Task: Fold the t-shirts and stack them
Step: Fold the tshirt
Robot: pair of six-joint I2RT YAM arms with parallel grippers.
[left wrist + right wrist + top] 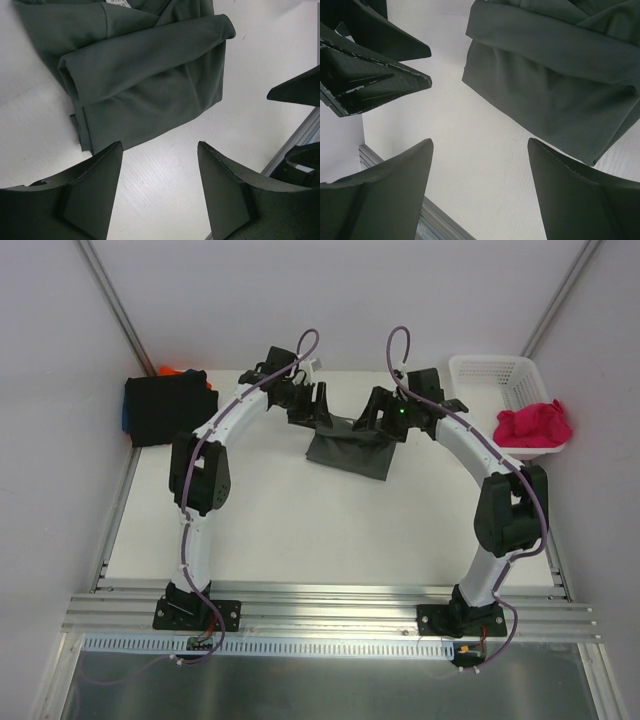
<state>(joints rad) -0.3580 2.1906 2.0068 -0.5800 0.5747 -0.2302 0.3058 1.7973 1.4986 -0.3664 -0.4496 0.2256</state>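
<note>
Dark grey t-shirt (350,452), folded into a rough rectangle, lies on the white table (300,530) at far centre. Left gripper (159,147) and right gripper (480,142) hang at its far edge, facing each other, jaws apart and holding nothing. The cloth lies just beyond each pair of fingertips, apparently untouched. Magenta t-shirt (535,425) rests in the white basket (485,364); black t-shirt (165,410) lies far left.
</note>
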